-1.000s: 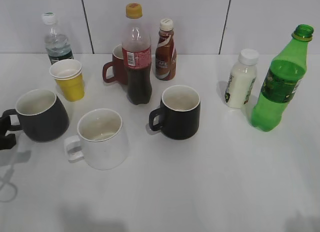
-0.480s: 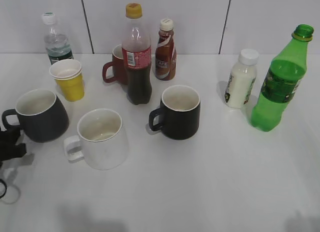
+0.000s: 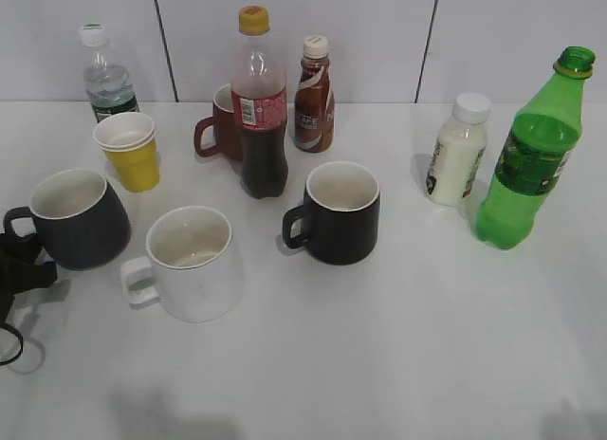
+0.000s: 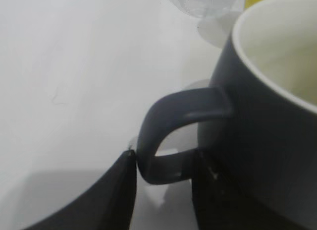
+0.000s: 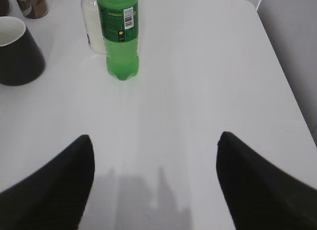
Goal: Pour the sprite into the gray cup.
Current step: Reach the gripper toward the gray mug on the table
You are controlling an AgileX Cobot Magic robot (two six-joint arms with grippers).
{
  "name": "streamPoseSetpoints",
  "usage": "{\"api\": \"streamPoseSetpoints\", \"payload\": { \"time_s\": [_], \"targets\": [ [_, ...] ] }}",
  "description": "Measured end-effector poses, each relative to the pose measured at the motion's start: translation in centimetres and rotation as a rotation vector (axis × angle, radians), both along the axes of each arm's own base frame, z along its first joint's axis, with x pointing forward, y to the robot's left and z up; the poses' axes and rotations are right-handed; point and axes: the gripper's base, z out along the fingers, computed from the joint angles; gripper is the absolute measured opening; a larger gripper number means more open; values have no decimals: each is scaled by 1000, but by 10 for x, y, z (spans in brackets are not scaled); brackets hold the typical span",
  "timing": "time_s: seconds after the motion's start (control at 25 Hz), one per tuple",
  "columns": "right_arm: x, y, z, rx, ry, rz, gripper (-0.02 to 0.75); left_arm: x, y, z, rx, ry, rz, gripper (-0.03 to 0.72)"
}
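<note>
The gray cup (image 3: 81, 222) stands at the left of the table, its loop handle pointing left. My left gripper (image 3: 27, 262) is low at the table's left edge, right at that handle. In the left wrist view the cup (image 4: 267, 141) fills the right side, and my left gripper (image 4: 166, 158) has a finger on either side of the handle's lower end. The left fingertip (image 4: 128, 163) touches the handle's outer curve and the jaws stand apart. The sprite (image 3: 531, 160) stands upright and capped at the far right. My right gripper (image 5: 156, 153) is wide open, empty and well short of the sprite (image 5: 119, 36).
A white mug (image 3: 190, 262) and a black mug (image 3: 337, 212) stand mid-table. Behind them are a cola bottle (image 3: 261, 108), a red mug (image 3: 218, 127), a coffee bottle (image 3: 313, 84), yellow paper cups (image 3: 131, 151) and a water bottle (image 3: 106, 80). A white milk bottle (image 3: 455, 151) stands beside the sprite.
My left gripper has dropped lower beside the gray cup's handle and shifted slightly right. The cup, the sprite and everything else have stayed put.
</note>
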Motion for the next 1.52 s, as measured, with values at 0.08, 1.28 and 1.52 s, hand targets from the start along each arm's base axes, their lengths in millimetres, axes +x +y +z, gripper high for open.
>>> {"api": "streamPoseSetpoints", "payload": {
  "time_s": [0.08, 1.28, 1.52],
  "targets": [
    [0, 0, 0, 0, 0, 0, 573, 0, 0, 0, -12, 0, 7, 299],
    [0, 0, 0, 0, 0, 0, 573, 27, -2, -4, -30, -71, -2, 76],
    [0, 11, 2, 135, -12, 76, 573, 24, -6, 10, -24, -64, -59, 74]
  ]
}}
